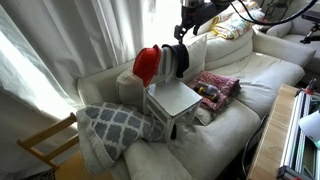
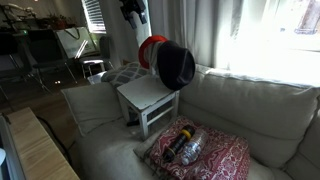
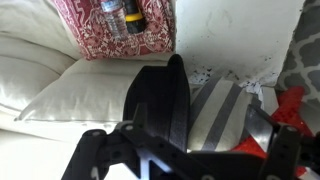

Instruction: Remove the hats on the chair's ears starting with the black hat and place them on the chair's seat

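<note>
The small grey-white chair [image 1: 170,112] stands on the sofa. The black hat [image 1: 176,60] hangs on one ear of its slatted back and the red hat [image 1: 146,65] on the other. Both hats show in the other exterior view, black [image 2: 173,66] and red [image 2: 152,44], above the bare seat [image 2: 147,93]. My gripper [image 1: 186,30] hovers open and empty just above the black hat; it also shows in an exterior view [image 2: 136,16]. In the wrist view the black hat [image 3: 160,100] lies below my spread jaws [image 3: 190,150], with the slats [image 3: 215,110] and the red hat [image 3: 291,105] to the right.
A red patterned cushion [image 1: 214,88] with a bottle on it [image 2: 190,148] lies on the sofa [image 1: 270,70] beside the chair. A grey patterned pillow [image 1: 118,125] lies on the other side. A natural-wood chair frame [image 1: 45,148] stands by the sofa's end. Curtains hang behind.
</note>
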Robot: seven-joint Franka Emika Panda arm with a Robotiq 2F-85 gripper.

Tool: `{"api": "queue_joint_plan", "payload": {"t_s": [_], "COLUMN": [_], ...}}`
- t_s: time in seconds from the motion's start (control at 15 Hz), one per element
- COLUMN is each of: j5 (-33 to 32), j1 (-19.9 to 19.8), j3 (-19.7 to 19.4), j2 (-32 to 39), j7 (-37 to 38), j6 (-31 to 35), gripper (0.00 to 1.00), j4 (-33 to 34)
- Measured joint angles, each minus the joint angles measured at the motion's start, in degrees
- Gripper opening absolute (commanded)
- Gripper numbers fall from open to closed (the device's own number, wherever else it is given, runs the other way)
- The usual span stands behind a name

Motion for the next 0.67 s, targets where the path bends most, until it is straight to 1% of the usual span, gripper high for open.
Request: {"api": "queue_joint_plan", "payload": {"t_s": [0.27,0.67], "j5": [-6.63,-9.12], "j1": [0.88,3.24], "j3": [-2.83,-6.8], "j2": [5.07,11.67], "j7": [1.42,2.26], "j6": [5.53,9.48], "gripper": [1.0,1.0], "j4": [2.01,6.58]}}
